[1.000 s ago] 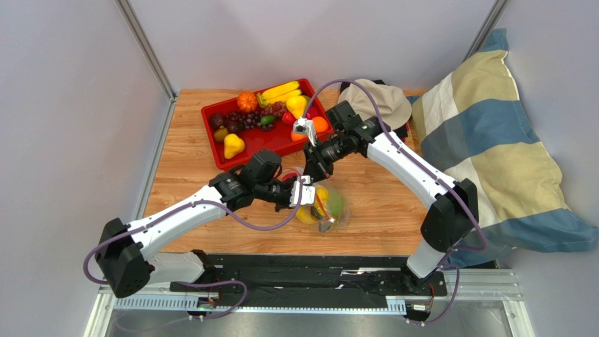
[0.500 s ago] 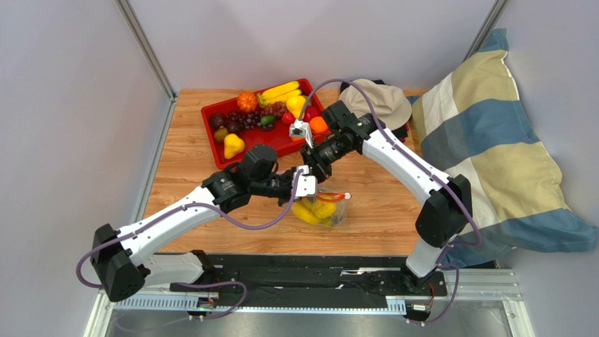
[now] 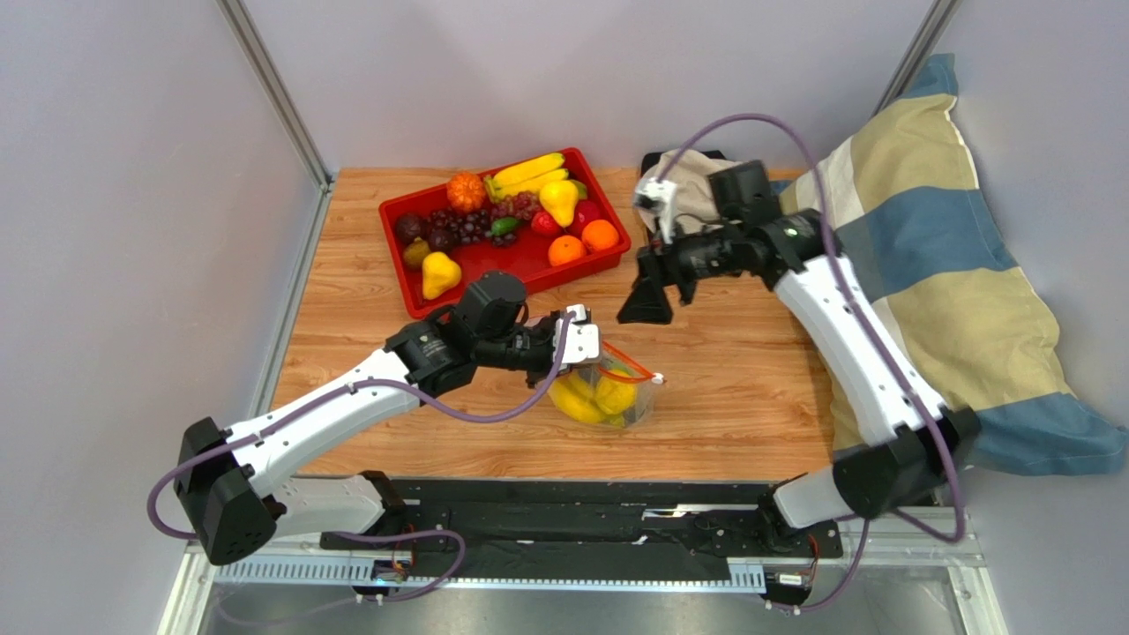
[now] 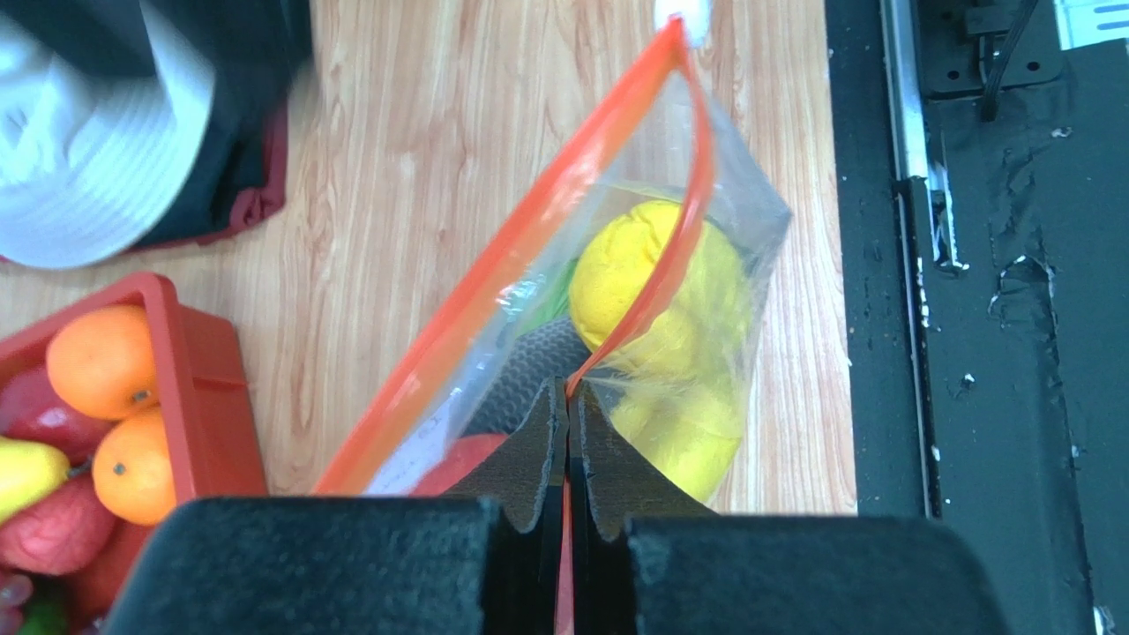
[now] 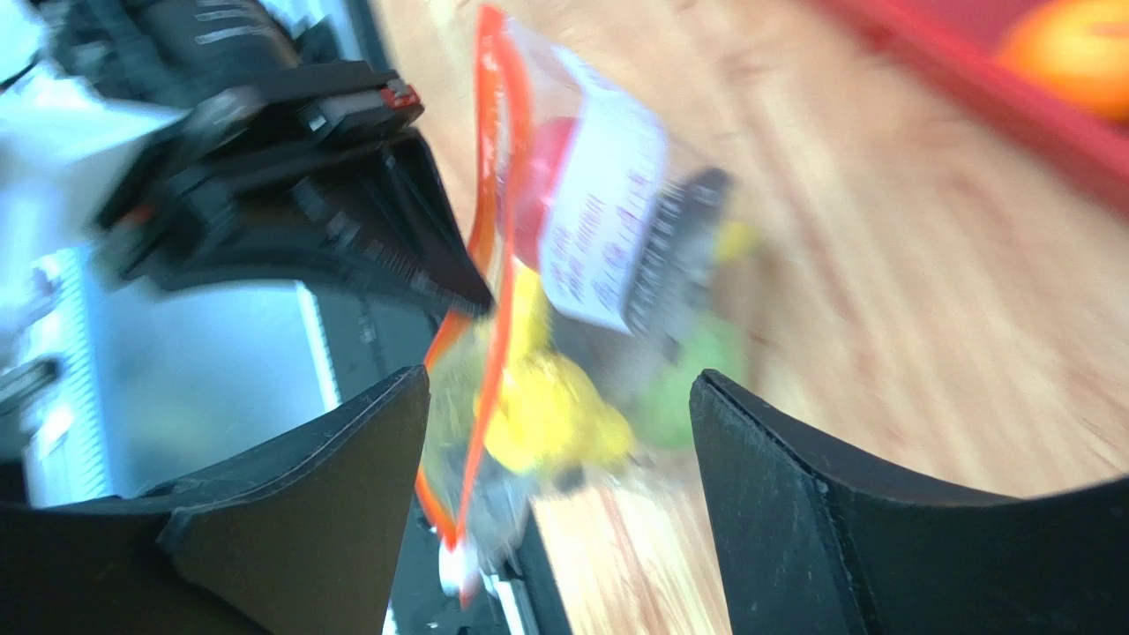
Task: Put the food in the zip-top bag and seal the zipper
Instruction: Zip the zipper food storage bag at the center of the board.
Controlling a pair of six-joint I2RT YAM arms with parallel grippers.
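Observation:
The zip-top bag is held up by my left gripper over the wood near the table's front, with yellow food, a grey fish and a red piece inside. My left gripper is shut on the orange zipper at the bag's near end. The two zipper strips stand apart, and the white slider sits at the far end. My right gripper hangs open behind and to the right of the bag, touching nothing. More food lies in the red tray.
A beige hat lies at the back right of the table, close under the right arm. A striped pillow leans along the right side. The black rail runs along the table's front edge.
My right gripper has opened and pulled back to the right, away from the bag. The left gripper has stayed shut on the zipper, and the bag has lifted and turned slightly.

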